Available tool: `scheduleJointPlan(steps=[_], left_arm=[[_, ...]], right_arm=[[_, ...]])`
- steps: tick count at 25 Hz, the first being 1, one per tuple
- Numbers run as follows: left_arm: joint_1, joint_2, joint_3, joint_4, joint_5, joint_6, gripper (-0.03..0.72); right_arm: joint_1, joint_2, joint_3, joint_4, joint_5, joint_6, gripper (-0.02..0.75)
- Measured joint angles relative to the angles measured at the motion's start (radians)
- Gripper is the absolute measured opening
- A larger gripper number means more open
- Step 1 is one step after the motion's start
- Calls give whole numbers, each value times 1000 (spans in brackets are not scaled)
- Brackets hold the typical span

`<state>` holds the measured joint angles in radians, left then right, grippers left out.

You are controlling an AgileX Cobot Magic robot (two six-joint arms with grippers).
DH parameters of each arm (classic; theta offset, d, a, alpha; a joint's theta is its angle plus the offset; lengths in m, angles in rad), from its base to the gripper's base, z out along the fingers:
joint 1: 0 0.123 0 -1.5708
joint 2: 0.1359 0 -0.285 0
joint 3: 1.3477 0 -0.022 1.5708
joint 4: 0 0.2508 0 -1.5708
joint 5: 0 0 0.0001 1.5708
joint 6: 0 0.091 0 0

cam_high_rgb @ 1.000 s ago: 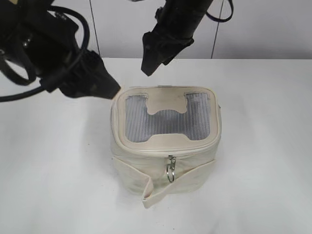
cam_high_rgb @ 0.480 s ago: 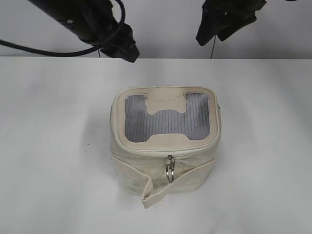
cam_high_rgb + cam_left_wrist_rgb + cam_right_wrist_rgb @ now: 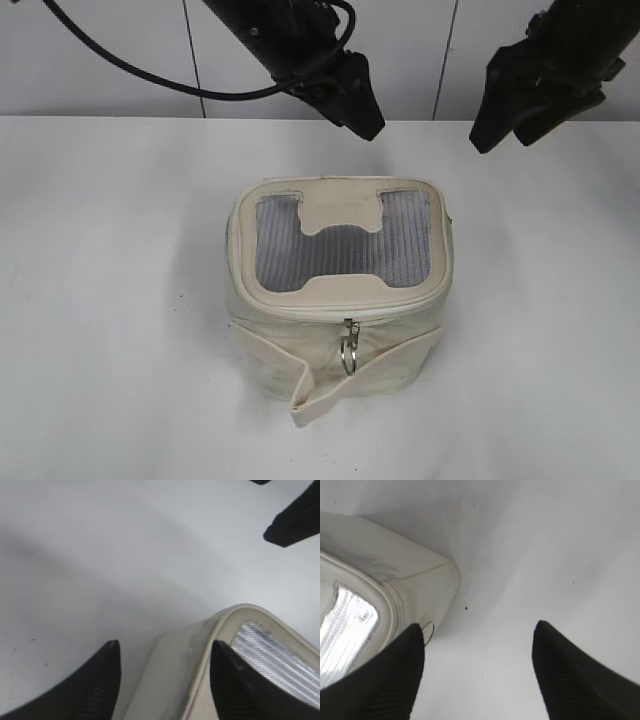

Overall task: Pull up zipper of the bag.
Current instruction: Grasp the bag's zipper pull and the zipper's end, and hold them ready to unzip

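Observation:
The cream-white bag stands mid-table with its grey mesh top and H-shaped patch facing up. Its zipper runs round the top rim, with a silver pull tab and ring hanging at the front. The strap lies folded across the front. My left gripper hangs open above the table behind the bag; its wrist view shows the bag's corner between the open fingers. My right gripper is open, up right of the bag; its wrist view shows a bag corner with a small ring beside the open fingers.
The white table spreads all round the bag. A pale panelled wall stands behind the table's far edge. The right gripper's dark fingers show at the top right of the left wrist view.
Both arms have swung to the right and moved away from the bag's back rim. The left gripper now hangs behind the bag's middle, the right gripper far right. The bag has not moved.

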<state>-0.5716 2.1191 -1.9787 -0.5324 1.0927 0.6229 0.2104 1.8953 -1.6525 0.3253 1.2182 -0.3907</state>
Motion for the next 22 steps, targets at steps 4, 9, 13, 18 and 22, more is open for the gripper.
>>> scheduleJointPlan(steps=[4, 9, 13, 18, 22], left_arm=[[0, 60, -58, -69, 68, 29, 438], [0, 111, -67, -132, 108, 61, 438], [-7, 140, -68, -150, 114, 82, 438], [-28, 162, -70, -172, 116, 92, 438], [-43, 186, -73, -187, 116, 95, 438]], right_arm=[[-15, -46, 96, -15, -2, 0, 526], [-16, -107, 229, -20, -2, 0, 526], [-18, -165, 335, -15, -2, 3, 526], [-18, -218, 436, 8, -40, 27, 526], [-18, -224, 473, 35, -50, 34, 526]])
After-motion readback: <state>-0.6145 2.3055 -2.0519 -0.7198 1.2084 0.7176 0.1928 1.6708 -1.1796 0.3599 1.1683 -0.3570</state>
